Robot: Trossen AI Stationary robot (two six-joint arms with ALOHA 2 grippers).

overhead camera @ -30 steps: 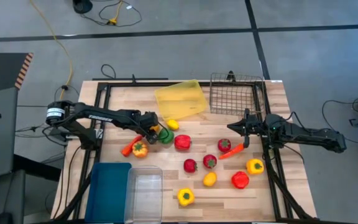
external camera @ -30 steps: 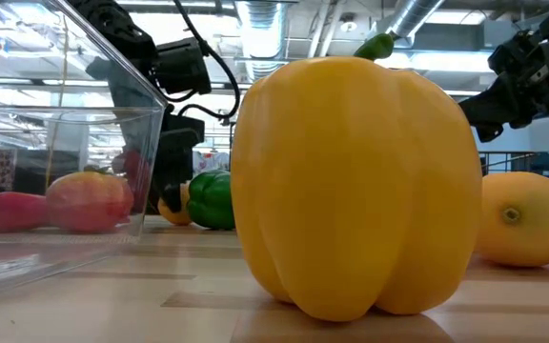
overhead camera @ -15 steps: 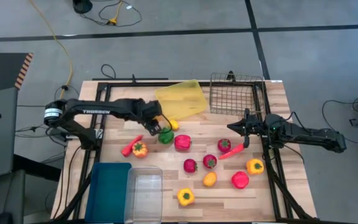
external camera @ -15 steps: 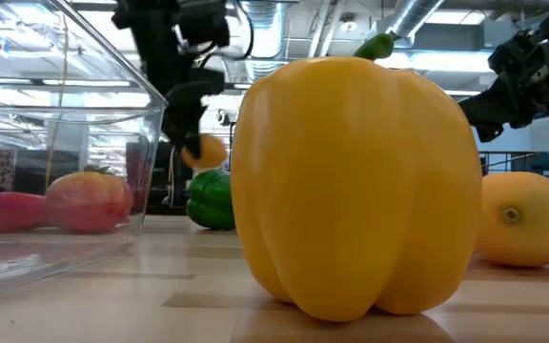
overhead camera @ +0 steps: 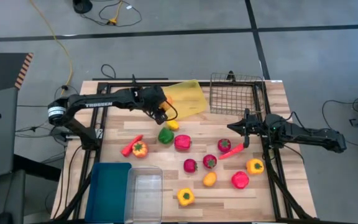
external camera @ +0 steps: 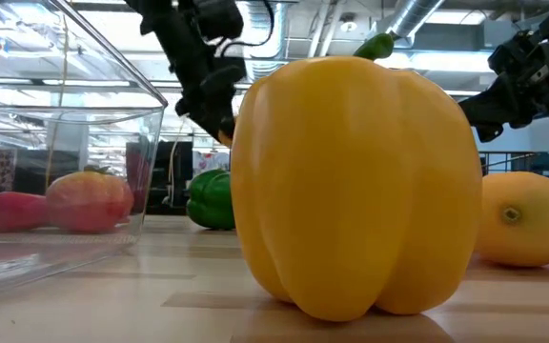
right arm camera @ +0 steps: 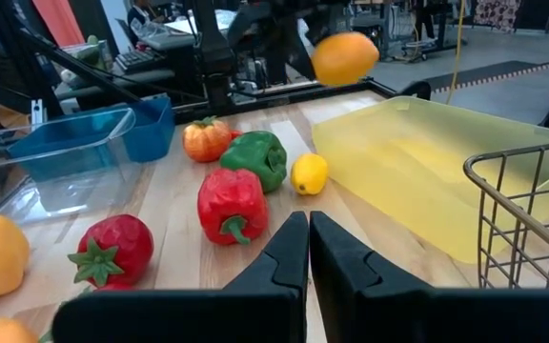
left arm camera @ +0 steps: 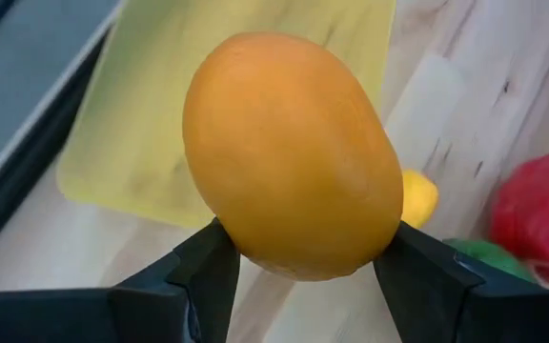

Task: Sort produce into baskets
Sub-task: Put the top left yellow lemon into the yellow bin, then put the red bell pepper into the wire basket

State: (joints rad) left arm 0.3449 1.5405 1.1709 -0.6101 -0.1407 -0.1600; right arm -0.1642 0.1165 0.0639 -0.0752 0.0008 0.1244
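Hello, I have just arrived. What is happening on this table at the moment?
The left end effector holds an orange lemon in the air by the yellow tray. The right end effector is shut and empty, near the wire basket. Peppers, tomatoes and a carrot lie unsorted on the table.

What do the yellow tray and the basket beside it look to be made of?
The shallow yellow tray looks like translucent plastic with a smooth, slightly glossy finish: light passes through its floor and rim. The dark basket appears to be thin metal wire in an open grid, probably coated black; the table shows through it.
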